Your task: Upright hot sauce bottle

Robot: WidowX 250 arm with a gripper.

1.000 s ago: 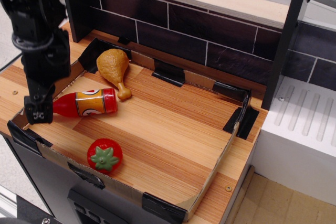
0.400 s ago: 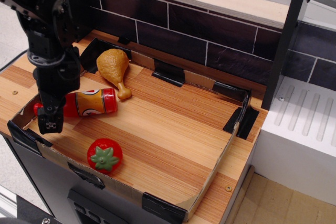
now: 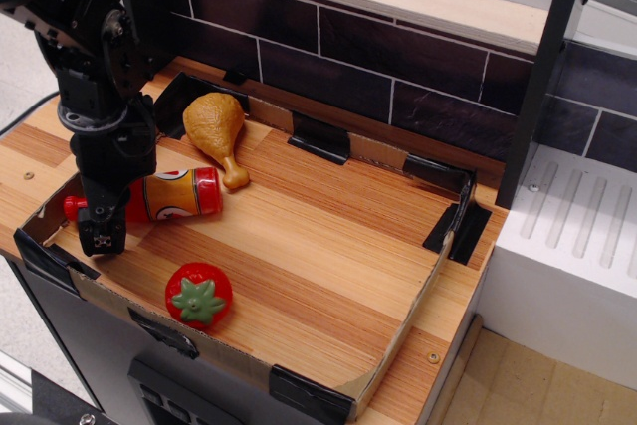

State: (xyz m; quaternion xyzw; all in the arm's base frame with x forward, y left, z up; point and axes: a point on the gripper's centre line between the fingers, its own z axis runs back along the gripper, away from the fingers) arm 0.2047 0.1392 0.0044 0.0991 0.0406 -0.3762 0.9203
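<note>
The pincer point(image 3: 102, 231) is hanging over the neck of the lying bottle point(image 3: 169, 194), apparently lining up a grasp; its opening is hidden.

You could not see the middle of the hot sauce bottle point(image 3: 174, 194), because the black gripper point(image 3: 102, 236) stood in front of it; only the little cap end and the label end showed. You could not tell if the jaws were open or closed, or if they touched the bottle. The top of the arm point(image 3: 85, 47) was cut off by the picture's edge.
</note>
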